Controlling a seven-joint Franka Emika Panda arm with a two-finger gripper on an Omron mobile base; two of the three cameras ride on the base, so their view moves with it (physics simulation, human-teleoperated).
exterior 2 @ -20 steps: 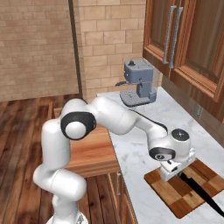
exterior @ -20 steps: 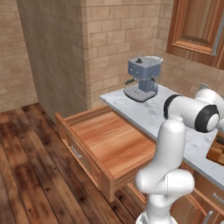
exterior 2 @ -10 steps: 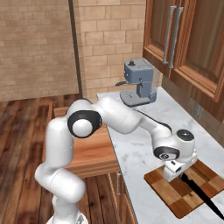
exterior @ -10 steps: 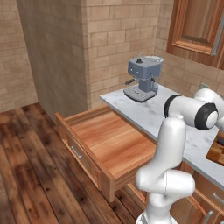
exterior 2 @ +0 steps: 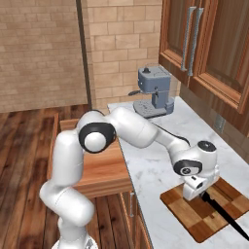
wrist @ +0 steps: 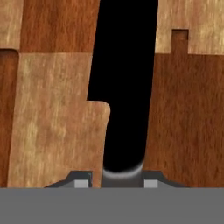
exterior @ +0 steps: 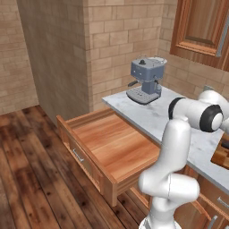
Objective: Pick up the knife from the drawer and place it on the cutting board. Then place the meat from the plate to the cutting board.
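Observation:
The knife (exterior 2: 224, 217) lies flat on the checkered cutting board (exterior 2: 181, 209) at the near right of the counter, its black handle pointing toward my gripper (exterior 2: 196, 193). The gripper hangs low over the board's middle, at the handle's end. In the hand view the black handle (wrist: 124, 87) runs up from between the fingertips (wrist: 81, 183) across the board (wrist: 52, 131). The tips stand slightly off the handle, so my gripper (wrist: 116, 183) is open around it. The drawer (exterior: 112, 147) is pulled out, its wooden floor bare. The meat and the plate are out of view.
A blue-grey coffee machine (exterior 2: 154, 92) stands at the back of the marble counter (exterior 2: 155, 151) against the brick wall. Wooden wall cabinets (exterior 2: 209, 44) hang above on the right. The open drawer (exterior 2: 99, 168) juts out over the wooden floor.
The hand has shifted slightly right and settled lower over the board with the knife. The jaws have parted a little from the handle.

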